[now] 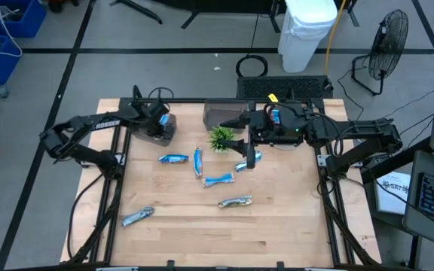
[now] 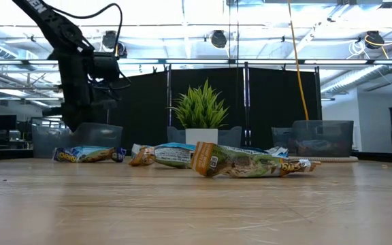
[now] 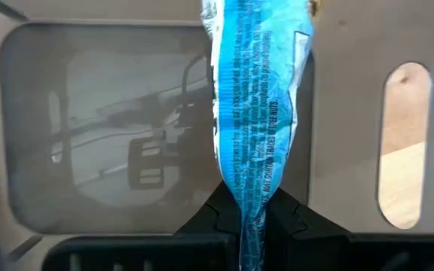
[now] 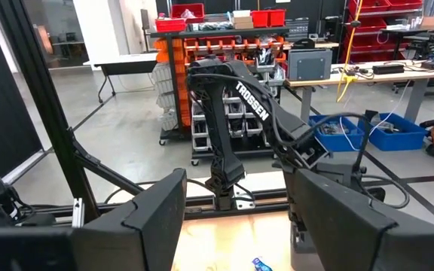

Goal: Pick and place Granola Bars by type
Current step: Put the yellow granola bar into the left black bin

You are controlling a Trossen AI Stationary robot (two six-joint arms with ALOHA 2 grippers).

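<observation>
My left gripper [image 3: 251, 207] is at the table's far left, over a grey bin [image 1: 157, 132], shut on a blue-and-white granola bar [image 3: 258, 90]. My right gripper [image 4: 236, 218] is open and held level above the table's far middle [image 1: 238, 123], pointing left; it touches nothing. Lying flat on the wood are blue bars [image 1: 173, 158] [image 1: 198, 162] [image 1: 218, 181] [image 1: 249, 159], a tan-green bar [image 1: 236, 202] and a silvery bar [image 1: 138, 217]. In the low view the tan-green bar [image 2: 247, 163] lies nearest. My left gripper pinches the blue bar by one crimped end [image 3: 249, 197] between its two fingers, coming from above and pointing down. The bar hangs below the fingers over the grey bin's floor [image 3: 111, 128]. Whether its lower end touches the bin, I cannot tell.
A small green plant in a white pot [image 1: 221, 138] stands at the far middle between the arms. A darker bin [image 1: 221, 113] sits behind it, and another bin under the right arm holds a blue bar [image 1: 275, 115]. Bare wood lies along the near edge [image 1: 217, 241].
</observation>
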